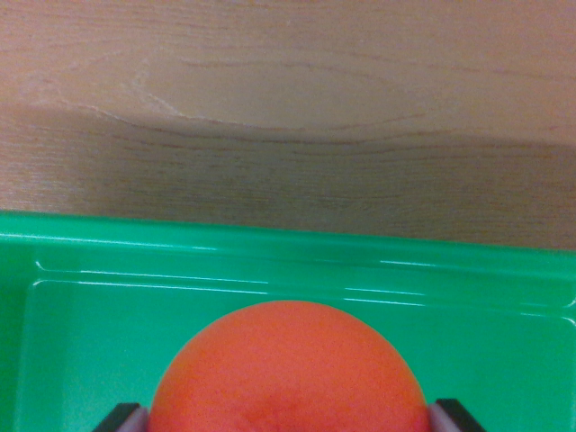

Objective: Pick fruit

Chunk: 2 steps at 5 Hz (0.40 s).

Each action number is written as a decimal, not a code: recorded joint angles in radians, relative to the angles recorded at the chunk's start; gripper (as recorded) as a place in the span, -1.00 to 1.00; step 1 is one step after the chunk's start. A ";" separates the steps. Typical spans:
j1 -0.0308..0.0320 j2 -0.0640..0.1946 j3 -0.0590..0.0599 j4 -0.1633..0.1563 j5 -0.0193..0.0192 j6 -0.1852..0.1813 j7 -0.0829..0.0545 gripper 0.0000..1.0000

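A light wooden table (288, 108) with visible grain carries a bright green plastic tray (270, 247), whose glossy far rim crosses the table's near part.

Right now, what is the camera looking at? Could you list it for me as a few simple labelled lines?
fruit: an orange, bottom centre of the wrist view
container: green tray, orange over its floor
gripper: one finger on each side of the orange; contact cannot be confirmed
surface: wooden table beyond the tray's rim
other items: none in view
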 joint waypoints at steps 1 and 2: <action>0.0000 0.000 0.000 0.000 0.0000 0.000 0.000 1.00; 0.0002 -0.017 0.000 0.028 -0.0007 0.045 0.000 1.00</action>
